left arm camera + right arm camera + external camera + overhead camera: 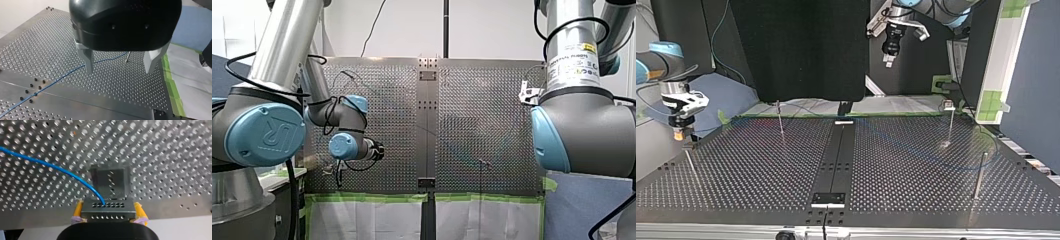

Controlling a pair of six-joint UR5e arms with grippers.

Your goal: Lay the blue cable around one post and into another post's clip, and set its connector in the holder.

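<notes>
Connector is pinched, long axis crosswise, in the jaws of the right gripper. The blue cable is led out ahead, and the holder is seen dead ahead, just beyond. The left gripper is spread, empty, over the cable.

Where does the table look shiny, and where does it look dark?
Front view: the table gleams pale. Top view: it looks dark, paler only near its far edge. Left wrist view: bright and silvery below my left gripper. Right wrist view: the holes show bright white around the connector held by my right gripper.
</notes>
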